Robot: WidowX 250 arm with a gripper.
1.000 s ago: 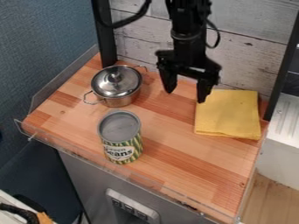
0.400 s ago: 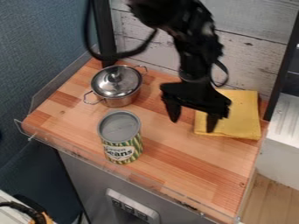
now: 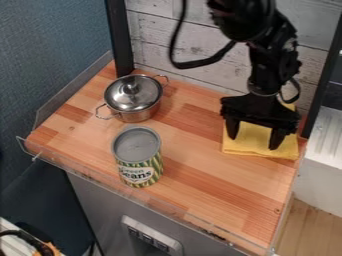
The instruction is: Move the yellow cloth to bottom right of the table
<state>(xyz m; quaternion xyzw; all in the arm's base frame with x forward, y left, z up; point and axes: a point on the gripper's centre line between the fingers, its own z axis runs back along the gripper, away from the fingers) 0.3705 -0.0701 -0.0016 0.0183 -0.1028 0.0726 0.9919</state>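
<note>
The black gripper [image 3: 253, 143] hangs over the folded yellow cloth [image 3: 257, 146] at the right side of the table, its two fingers spread apart with nothing between them. Its body and the arm cover the cloth's back part, while the front edge shows below the fingertips. Whether the fingertips touch the cloth I cannot tell. The wooden table [image 3: 220, 195] extends in front of the cloth to its bottom right corner.
A lidded metal pot [image 3: 133, 97] stands at the back left. In front of it is a green-striped can [image 3: 138, 157]. A clear low rail [image 3: 143, 200] runs along the table's front edge, and a white plank wall [image 3: 194, 50] rises behind.
From near the middle back, the gripper has moved right and toward the front, and is now over the cloth. Cloth, pot and can have stayed in place.
</note>
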